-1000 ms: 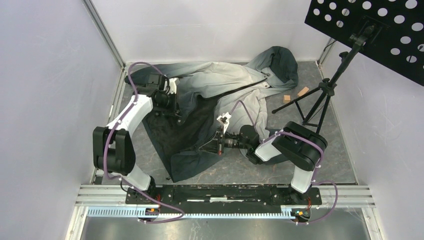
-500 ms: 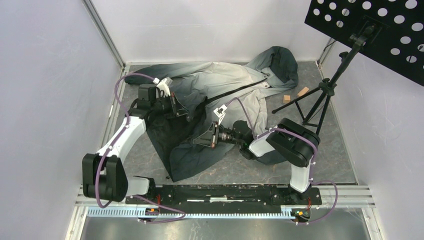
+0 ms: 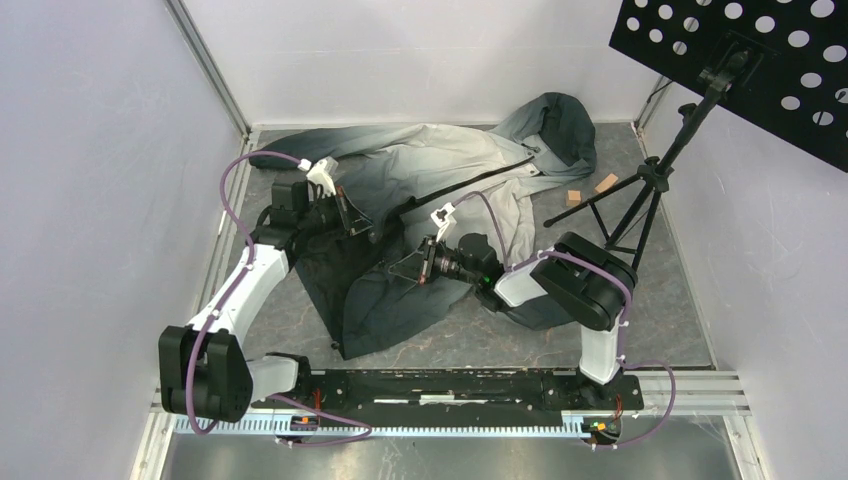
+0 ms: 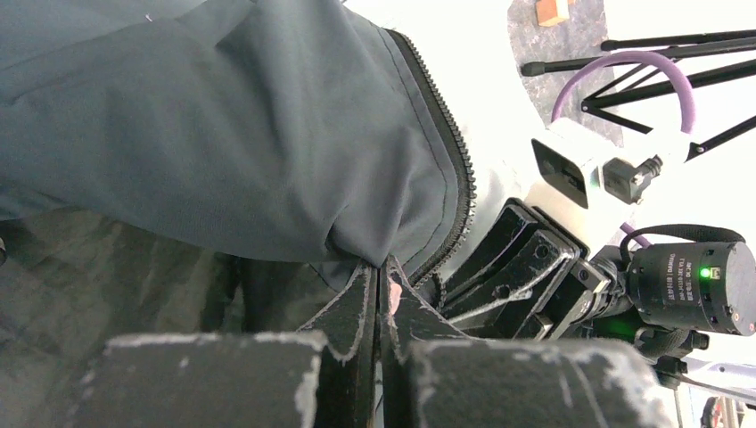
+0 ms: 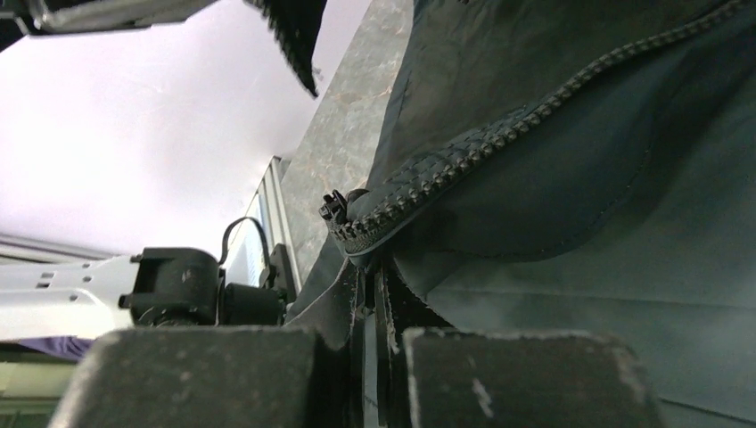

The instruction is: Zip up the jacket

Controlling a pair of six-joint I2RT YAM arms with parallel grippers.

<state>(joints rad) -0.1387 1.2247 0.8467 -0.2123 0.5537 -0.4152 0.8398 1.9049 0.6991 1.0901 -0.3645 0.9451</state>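
Note:
The jacket (image 3: 450,165) lies spread on the table, hood at the far right, with its dark lower part (image 3: 380,300) folded open toward me. My left gripper (image 3: 366,229) is shut on a fold of the teal-grey jacket fabric (image 4: 267,134), beside its row of zipper teeth (image 4: 450,169). My right gripper (image 3: 404,268) is shut on the other front edge, just under the lower end of the zipper teeth (image 5: 464,152); a small dark zipper part (image 5: 332,208) sits at that end. The two grippers are close together, and the right gripper shows in the left wrist view (image 4: 526,267).
A black tripod (image 3: 640,190) holding a perforated black board (image 3: 740,60) stands at the right. Two small wooden blocks (image 3: 590,190) lie by its legs. White walls close in on the left, back and right. The left arm shows in the right wrist view (image 5: 169,285).
My left gripper has risen a little. My right gripper has moved away from me, so the two held edges are closer together.

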